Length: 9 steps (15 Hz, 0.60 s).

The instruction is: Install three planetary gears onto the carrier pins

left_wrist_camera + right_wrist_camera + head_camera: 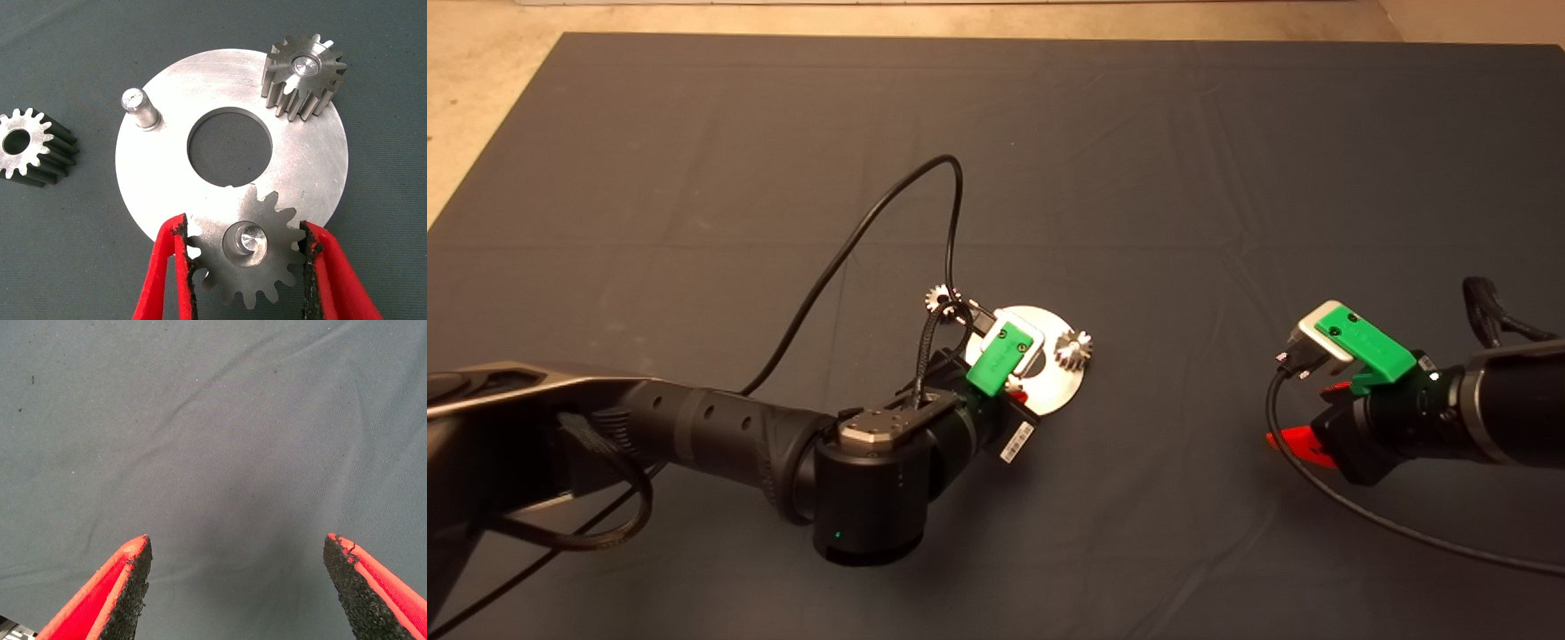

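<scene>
Left gripper (248,267) jaws grasping gear (248,257) above pin at disc (160,193) edge, right gripper (237,587) jaws released over bare mat (213,420)

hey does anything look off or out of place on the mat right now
Nothing looks damaged. One planetary gear lies on the mat beside the disc, its pin bare. Another sits on a pin, and the third is held above its pin between the left gripper jaws.

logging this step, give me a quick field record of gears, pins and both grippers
gears on pins: one, far gear
loose gear: one, on the mat beside the disc
bare pins: two
left gripper: over the disc, fingers either side of the near gear, holding it above its pin
right gripper: open, over bare mat to the right, holding nothing
</scene>
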Tool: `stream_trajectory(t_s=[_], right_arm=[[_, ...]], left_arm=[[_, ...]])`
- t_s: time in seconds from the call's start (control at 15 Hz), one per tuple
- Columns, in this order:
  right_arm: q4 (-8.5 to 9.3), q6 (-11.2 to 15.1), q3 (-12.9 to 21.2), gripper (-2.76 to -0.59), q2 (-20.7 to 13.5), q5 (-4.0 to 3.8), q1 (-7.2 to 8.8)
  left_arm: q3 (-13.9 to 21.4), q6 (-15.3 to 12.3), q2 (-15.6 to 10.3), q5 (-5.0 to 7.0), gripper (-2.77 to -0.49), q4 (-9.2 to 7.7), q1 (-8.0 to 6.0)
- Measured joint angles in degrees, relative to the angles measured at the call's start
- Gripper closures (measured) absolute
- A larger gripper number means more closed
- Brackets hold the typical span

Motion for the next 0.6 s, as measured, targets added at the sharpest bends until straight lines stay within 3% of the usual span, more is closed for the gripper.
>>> stream_trajectory(t_s=[0.6], right_arm=[[0.00, 0.00, 0.00, -1.89, 0.00, 0.00, 0.00]], left_arm=[[0.00, 0.00, 0.00, -0.04, -0.63, 1.03, 0.53]])
